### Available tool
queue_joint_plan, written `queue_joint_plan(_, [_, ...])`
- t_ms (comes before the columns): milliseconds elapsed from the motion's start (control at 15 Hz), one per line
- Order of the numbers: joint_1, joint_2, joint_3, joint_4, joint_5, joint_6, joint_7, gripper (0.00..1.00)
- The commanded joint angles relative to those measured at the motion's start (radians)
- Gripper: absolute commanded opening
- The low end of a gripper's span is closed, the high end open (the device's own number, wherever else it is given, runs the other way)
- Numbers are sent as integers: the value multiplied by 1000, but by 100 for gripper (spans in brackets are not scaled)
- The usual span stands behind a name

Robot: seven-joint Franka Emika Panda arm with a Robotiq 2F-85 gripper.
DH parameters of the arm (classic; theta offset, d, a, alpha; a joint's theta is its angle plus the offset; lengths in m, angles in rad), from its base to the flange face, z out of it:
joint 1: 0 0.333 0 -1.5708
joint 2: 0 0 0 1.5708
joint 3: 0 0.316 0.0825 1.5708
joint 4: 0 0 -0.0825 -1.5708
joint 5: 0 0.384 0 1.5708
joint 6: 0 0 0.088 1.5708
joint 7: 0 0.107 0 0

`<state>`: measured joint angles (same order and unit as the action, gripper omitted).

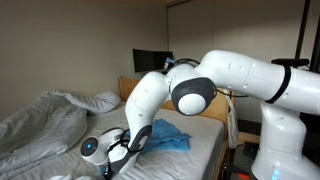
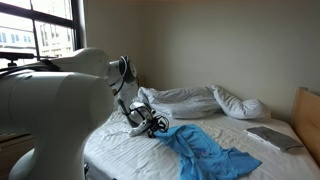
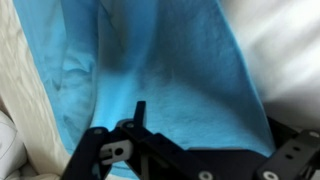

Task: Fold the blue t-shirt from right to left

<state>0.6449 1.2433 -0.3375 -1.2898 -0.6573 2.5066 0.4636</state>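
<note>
The blue t-shirt lies rumpled on the white bed sheet in both exterior views, stretched out across the mattress. My gripper is low over the bed at one end of the shirt, and the cloth rises up to its fingers. In an exterior view the gripper sits just beside the shirt's edge. In the wrist view the blue cloth fills the picture, and the gripper at the bottom is open over it; only one dark finger shows plainly.
A rumpled grey duvet and a white pillow lie at the far side of the bed. A flat grey item lies near the wooden headboard. A window is behind the arm.
</note>
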Motion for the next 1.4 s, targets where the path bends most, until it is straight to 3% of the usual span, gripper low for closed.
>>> queue_joint_plan(0, [18, -13, -26, -40, -38, -29, 28, 67])
queue_joint_plan(600, [-2, -19, 0, -35, -50, -107, 10, 8])
queue_joint_plan(867, [-9, -22, 10, -32, -49, -129, 5, 0])
queue_joint_plan(1333, [-21, -39, 13, -25, -43, -134, -2, 5])
